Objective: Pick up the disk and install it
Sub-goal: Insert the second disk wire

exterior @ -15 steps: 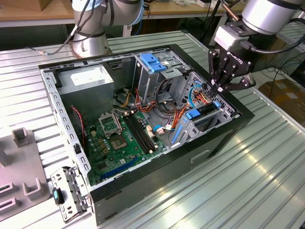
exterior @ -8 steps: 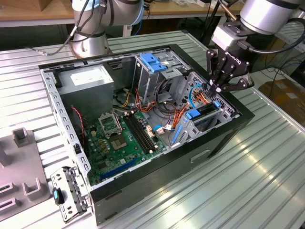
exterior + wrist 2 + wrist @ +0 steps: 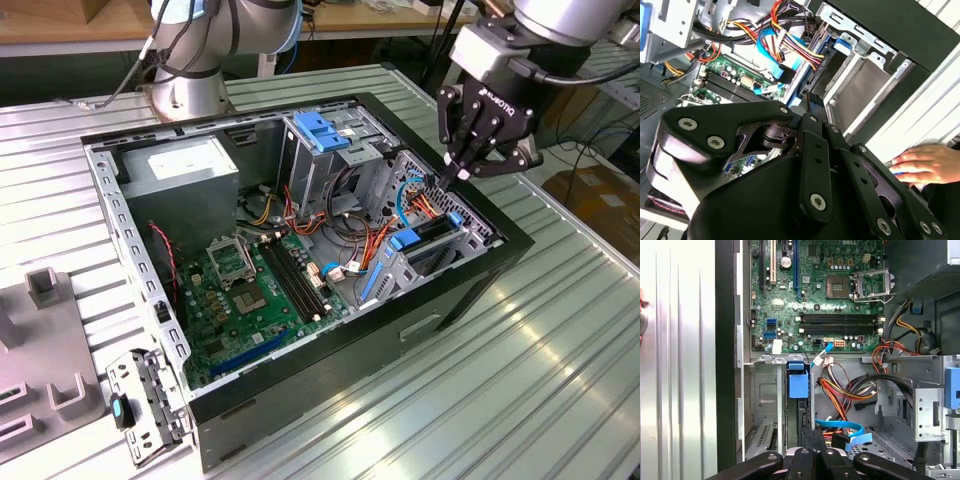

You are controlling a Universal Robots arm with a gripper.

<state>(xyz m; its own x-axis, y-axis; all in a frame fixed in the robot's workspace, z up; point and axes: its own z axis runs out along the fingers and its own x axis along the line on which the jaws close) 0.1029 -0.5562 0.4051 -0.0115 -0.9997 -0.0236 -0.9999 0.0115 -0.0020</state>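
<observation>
1. As seen in the exterior view, the gripper [image 3: 462, 172] hovers with jaws closed together, empty, above the disk [image 3: 432, 240], which stands on edge in the computer case [image 3: 300, 385] bay.
2. Second wrist view: a hand [image 3: 925, 165] rests on the worktop [image 3: 940, 100].
3. First wrist view: the disk's blue tab [image 3: 798, 382] lies beside the motherboard [image 3: 815, 295].

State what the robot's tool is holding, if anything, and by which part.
Nothing. The tool is shut and empty, just above the disk, which sits slotted inside the computer case.

Your arm reaches in from the exterior view's upper right, wrist angled downward. The gripper [image 3: 461, 172] points down with its fingertips [image 3: 466, 166] drawn together, seemingly closed. A person's hand [image 3: 925, 164] appears in the second wrist view.
</observation>
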